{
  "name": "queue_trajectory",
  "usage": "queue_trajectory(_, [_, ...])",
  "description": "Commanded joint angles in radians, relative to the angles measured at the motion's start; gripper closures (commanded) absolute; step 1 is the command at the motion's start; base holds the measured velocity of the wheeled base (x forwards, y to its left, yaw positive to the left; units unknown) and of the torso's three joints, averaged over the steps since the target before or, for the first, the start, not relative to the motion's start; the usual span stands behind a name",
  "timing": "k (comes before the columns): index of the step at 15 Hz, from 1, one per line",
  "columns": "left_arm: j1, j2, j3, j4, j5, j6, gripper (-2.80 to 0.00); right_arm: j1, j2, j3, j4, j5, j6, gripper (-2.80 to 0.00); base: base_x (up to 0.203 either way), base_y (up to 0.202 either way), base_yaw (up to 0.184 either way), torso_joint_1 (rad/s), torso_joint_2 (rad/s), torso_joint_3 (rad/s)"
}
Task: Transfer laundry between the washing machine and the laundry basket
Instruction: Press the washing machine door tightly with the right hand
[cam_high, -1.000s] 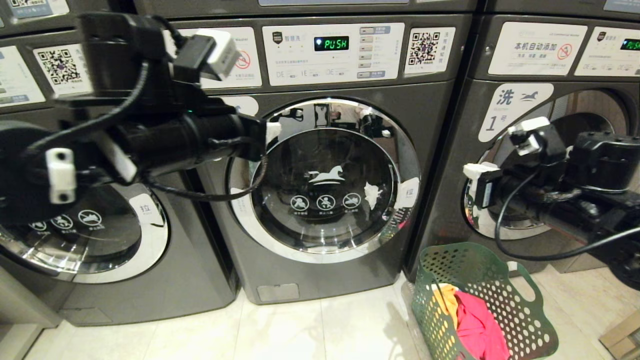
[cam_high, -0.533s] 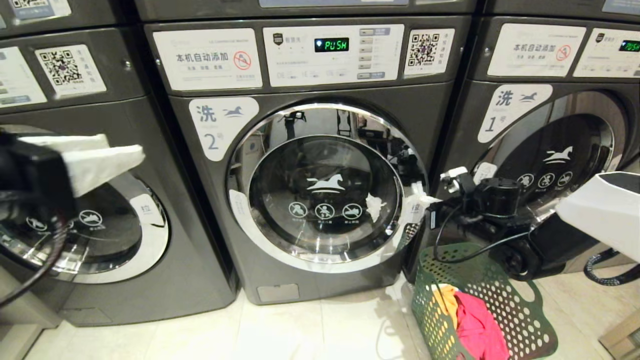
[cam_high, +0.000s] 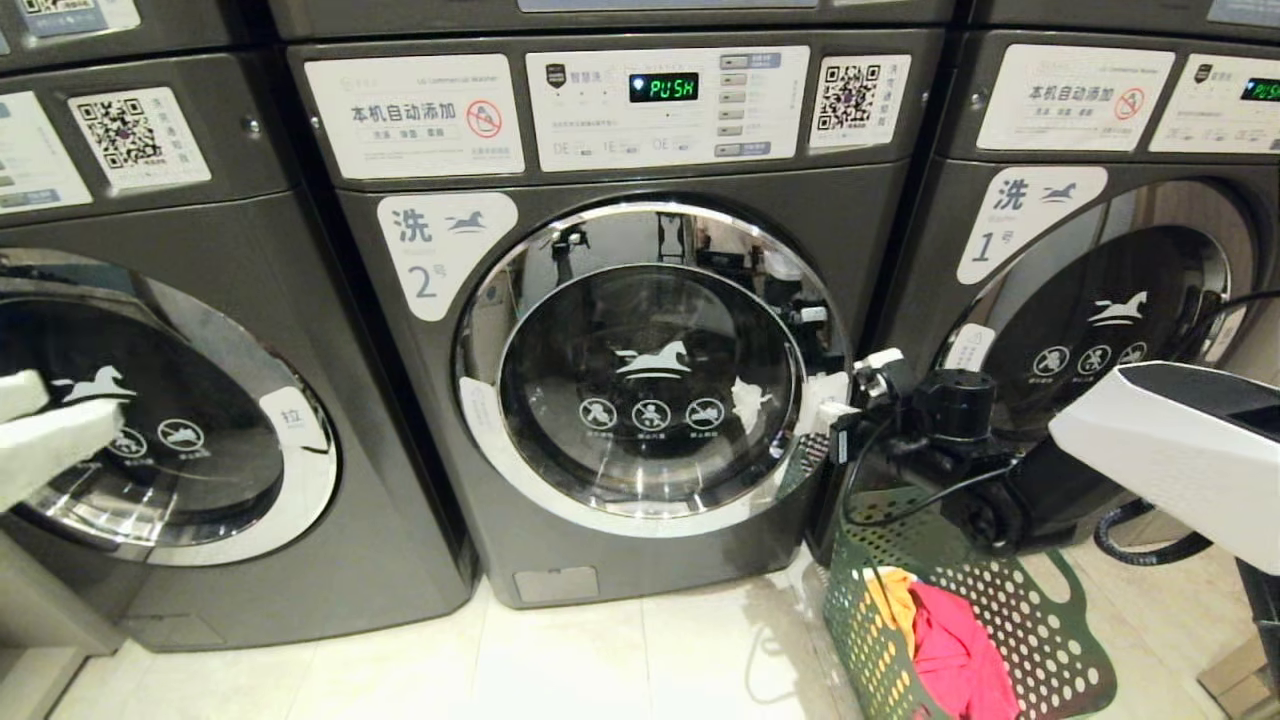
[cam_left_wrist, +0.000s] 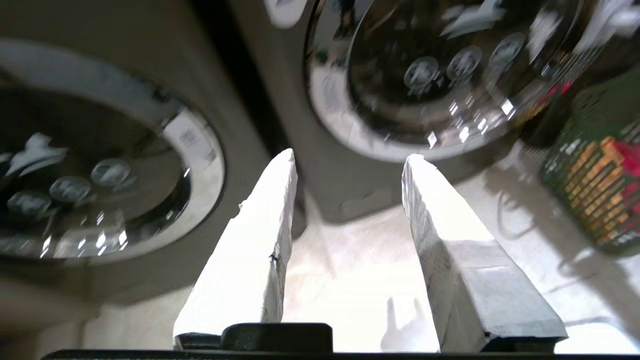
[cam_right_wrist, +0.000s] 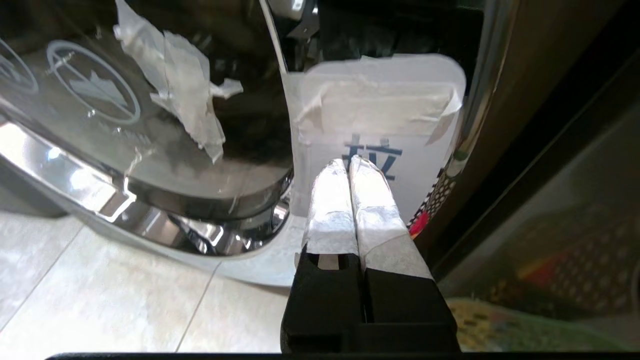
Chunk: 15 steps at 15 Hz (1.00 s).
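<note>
Reaching for the white pull tab (cam_right_wrist: 380, 150) on the dark grey washing machine's round chrome-rimmed door (cam_high: 650, 365), the right gripper (cam_right_wrist: 350, 162), fingers pressed together, hovers at it, the left gripper (cam_left_wrist: 350, 165) spread, idle. Next comes opening that door; the green perforated plastic basket (cam_high: 1050, 620) with pink and yellow laundry (cam_high: 950, 650) sits just right of the door.

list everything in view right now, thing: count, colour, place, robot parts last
washing machines: three, dark grey with chrome-ringed doors, side by side; all doors closed
middle display: one, green letters, on the middle machine's panel
pull tab: one, white, taped at the middle door's right edge
laundry basket: one, green, perforated, on the floor at the lower right
laundry: pink and yellow pieces, inside the basket
floor: pale tiles, in front of the machines
right gripper: white fingers shut, tips at the pull tab
left gripper: white fingers apart, holding nothing, at the far left by the left machine's door
</note>
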Motion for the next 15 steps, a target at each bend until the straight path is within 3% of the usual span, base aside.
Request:
queue_trajectory(1, [0.001,-0.125,0.007,0.156,0.029,0.000,0.00,0.001,0.038,-0.093,0.010,0.003,-0.001,0.00,0.000,0.000,0.000,0.000,0.00,0.000])
queue_trajectory(4, [0.026,-0.292,0.009,0.413,0.050,-0.021,0.00,0.000,0.071,-0.223,0.086,0.009,-0.001,0.00,0.000,0.000,0.000,0.000,0.00,0.000])
queue_trajectory(6, [0.119,-0.374,0.013,0.505,0.043,-0.034,0.00,-0.001,0.116,-0.359,0.148,0.009,-0.003,0.00,0.000,0.000,0.000,0.000,0.00,0.000])
queue_trajectory(11, [0.310,-0.506,0.020,0.562,-0.023,-0.035,0.00,-0.008,0.322,-0.747,0.252,0.007,-0.008,0.00,0.000,0.000,0.000,0.000,0.00,0.000])
queue_trajectory(15, [0.361,-0.562,0.016,0.601,-0.042,-0.035,0.00,-0.008,0.359,-0.777,0.285,0.003,-0.009,0.00,0.000,0.000,0.000,0.000,0.00,0.000])
